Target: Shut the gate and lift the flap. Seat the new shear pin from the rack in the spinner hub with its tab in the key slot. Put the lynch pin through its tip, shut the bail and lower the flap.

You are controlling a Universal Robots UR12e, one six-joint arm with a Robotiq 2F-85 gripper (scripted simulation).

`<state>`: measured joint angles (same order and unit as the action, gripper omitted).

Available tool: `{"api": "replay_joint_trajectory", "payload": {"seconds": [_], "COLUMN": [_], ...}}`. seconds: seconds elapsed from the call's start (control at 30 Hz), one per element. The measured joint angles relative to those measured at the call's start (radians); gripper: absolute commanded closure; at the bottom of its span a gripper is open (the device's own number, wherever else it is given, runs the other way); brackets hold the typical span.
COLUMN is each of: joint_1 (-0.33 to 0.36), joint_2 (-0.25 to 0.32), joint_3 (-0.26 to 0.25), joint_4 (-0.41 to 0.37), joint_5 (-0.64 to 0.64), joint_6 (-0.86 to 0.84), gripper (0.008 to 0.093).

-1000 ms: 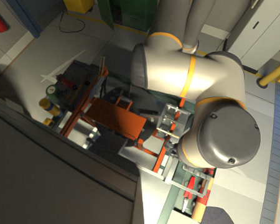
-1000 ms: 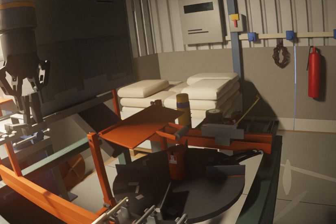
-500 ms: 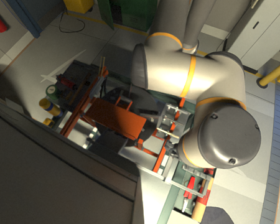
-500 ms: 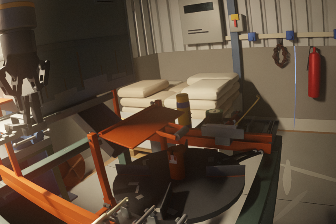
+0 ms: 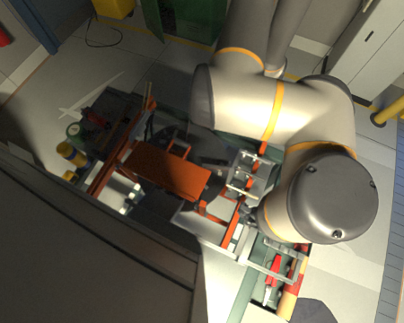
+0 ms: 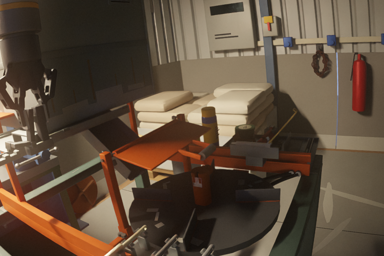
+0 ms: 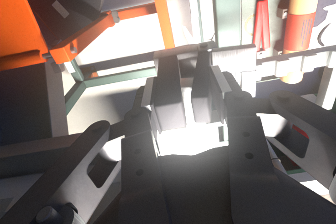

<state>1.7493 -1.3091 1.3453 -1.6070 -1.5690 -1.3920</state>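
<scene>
A pale grey block-shaped gate handle [image 7: 187,99] sits at the left end of the orange frame, and my fingers are around it. A steel pin with ball ends [image 6: 35,157] lies across the rack just below. To the right the orange flap [image 6: 158,144] is still down over the dark spinner disc [image 6: 204,216], whose orange hub [image 6: 201,185] rises at its middle. The arm's large joints hide most of my gripper from the side camera. My gripper [image 7: 187,80] is at the gate handle.
Stacked pale sacks [image 6: 204,104] and a corrugated wall stand behind the spreader. A yellow-and-blue can [image 6: 210,124] and a green tin [image 6: 245,130] sit on the far deck. A red tool [image 7: 261,23] and an orange cylinder [image 7: 300,23] lie in the green tray.
</scene>
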Motion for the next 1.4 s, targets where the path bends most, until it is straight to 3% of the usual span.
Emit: {"api": "replay_joint_trajectory", "payload": {"seconds": [0.13,1.1,1.4], "joint_1": [0.0,0.001,0.0], "joint_2": [0.0,0.0,0.0], "joint_3": [0.0,0.0,-0.001], "joint_4": [0.0,0.0,0.0], "joint_5": [0.0,-0.002,-0.002], "joint_6": [0.0,0.0,0.0], "gripper": [0.0924,0.0344,0.0334]}}
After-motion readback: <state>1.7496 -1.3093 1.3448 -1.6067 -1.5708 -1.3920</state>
